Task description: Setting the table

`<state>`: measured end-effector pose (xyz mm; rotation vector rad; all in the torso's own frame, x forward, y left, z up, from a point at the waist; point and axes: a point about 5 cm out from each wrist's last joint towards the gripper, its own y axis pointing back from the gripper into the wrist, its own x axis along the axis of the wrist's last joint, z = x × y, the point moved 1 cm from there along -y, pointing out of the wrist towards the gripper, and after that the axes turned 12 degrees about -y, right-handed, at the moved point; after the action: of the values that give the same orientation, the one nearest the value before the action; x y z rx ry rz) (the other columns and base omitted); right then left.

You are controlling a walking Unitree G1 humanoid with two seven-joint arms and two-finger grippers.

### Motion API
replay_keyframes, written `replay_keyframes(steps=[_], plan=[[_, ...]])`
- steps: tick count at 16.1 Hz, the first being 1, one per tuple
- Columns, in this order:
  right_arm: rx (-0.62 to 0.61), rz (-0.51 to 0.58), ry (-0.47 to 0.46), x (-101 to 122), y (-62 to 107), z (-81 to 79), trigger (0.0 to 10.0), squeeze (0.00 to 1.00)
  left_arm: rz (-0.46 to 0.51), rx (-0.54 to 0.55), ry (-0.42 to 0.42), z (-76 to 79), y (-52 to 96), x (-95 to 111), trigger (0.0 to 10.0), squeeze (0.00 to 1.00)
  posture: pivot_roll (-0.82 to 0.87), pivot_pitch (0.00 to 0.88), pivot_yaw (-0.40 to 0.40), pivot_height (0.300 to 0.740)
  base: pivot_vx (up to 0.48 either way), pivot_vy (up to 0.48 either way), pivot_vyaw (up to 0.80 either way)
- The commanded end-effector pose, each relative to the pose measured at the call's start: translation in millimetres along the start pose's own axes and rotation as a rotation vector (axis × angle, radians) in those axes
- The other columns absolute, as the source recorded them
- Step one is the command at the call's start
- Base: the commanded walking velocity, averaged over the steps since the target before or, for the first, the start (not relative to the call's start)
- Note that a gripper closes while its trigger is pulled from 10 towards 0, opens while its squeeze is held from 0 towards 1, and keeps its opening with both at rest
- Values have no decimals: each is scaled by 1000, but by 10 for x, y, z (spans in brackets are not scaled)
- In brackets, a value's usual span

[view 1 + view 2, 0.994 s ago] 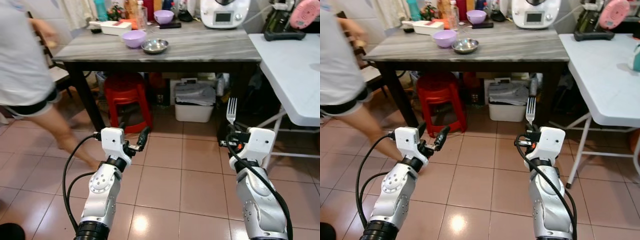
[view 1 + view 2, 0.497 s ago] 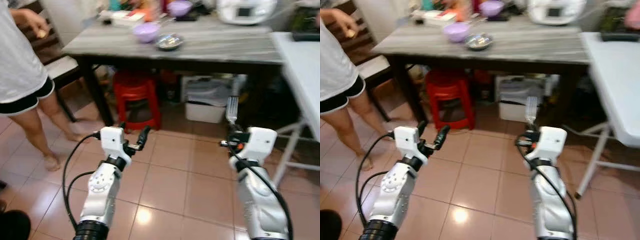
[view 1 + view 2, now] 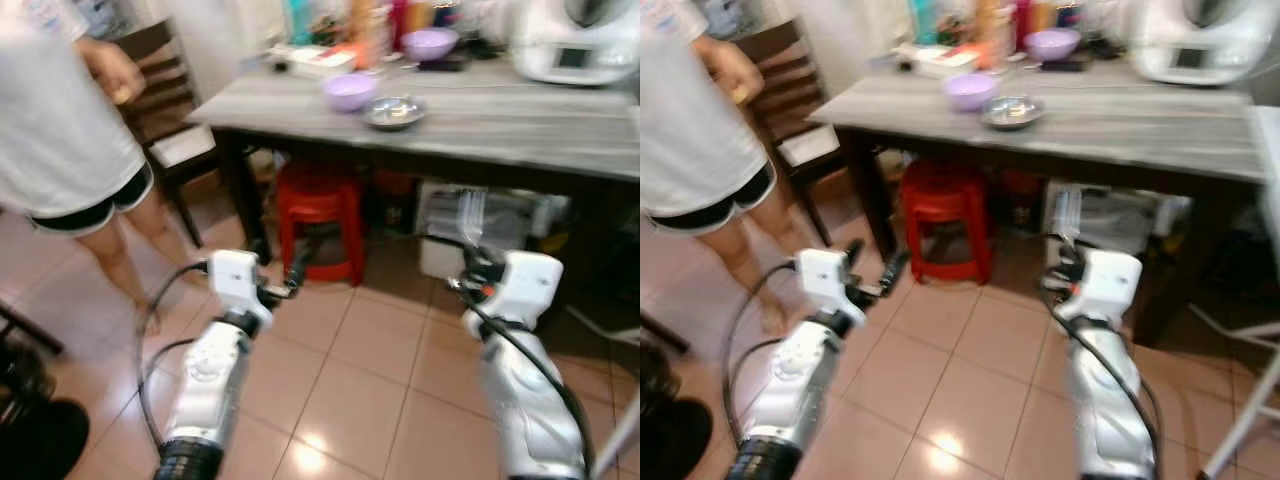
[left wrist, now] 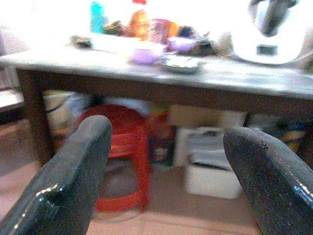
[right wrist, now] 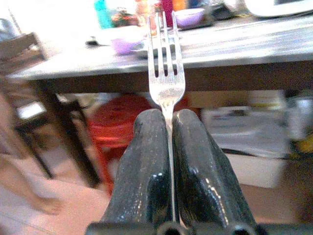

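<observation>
Fork (image 5: 167,68) points forward, clamped between right gripper (image 5: 168,122) fingers.

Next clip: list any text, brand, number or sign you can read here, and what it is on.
None can be read.
Display panel on the white kitchen machine: blurred, no characters legible.
Bottles at the back of the table: labels too blurred to read.
Fork in the right gripper: no marking visible.
Left gripper, open: no marking visible.
</observation>
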<state>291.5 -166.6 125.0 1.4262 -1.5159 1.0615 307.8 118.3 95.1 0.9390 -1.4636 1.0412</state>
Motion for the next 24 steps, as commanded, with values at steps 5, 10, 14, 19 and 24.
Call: replay_keyframes(steps=[5,10,14,19,24], plan=[[-19,27,-4,77,-9,49,10000,0,20,-27,5,58,-54,45,10000,0,-159,20,82,740,410,0,0],[-21,24,-5,73,-12,56,10000,0,22,-34,8,78,-58,40,10000,0,-162,18,82,740,442,0,-205],[-20,23,-2,67,-8,58,10000,0,24,-44,11,98,-65,40,10000,0,-163,16,85,740,480,0,0],[-18,20,-1,56,-5,55,10000,0,23,-49,10,113,-62,34,10000,0,-160,14,83,740,480,0,0],[-15,20,0,52,-12,52,10000,0,25,-54,10,125,-66,35,10000,0,-159,6,82,740,480,0,0]])
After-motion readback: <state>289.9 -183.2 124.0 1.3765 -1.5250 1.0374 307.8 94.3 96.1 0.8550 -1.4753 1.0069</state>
